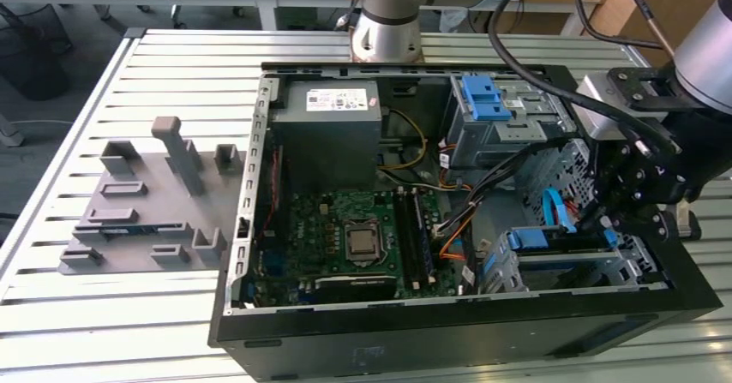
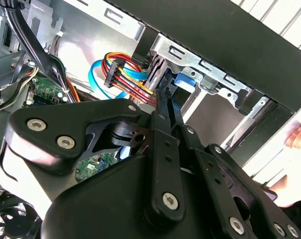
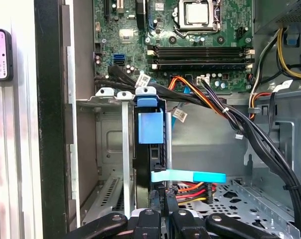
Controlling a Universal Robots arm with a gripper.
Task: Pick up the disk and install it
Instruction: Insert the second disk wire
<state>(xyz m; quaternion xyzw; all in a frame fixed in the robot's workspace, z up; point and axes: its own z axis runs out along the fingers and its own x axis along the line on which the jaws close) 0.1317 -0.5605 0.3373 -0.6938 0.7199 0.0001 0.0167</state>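
An open black computer case (image 1: 458, 336) lies on its side on a slatted metal table (image 1: 103, 314), its green motherboard (image 1: 349, 237) facing up. A grey fixture (image 1: 143, 207) of blocks and slots sits on the table toward the exterior view's left, right beside the case. Inside the case, the grey power supply box (image 1: 332, 113) stands by the far wall, with a grey cage with a blue latch (image 1: 503, 113) beside it. The gripper (image 1: 623, 207) hangs over the drive bay at the exterior view's right. The disk (image 3: 150, 149) stands on edge in the metal bay, its blue carrier frame uppermost. In both wrist views the jaws are drawn close together at the disk's end; whether they actually pinch it I cannot tell.
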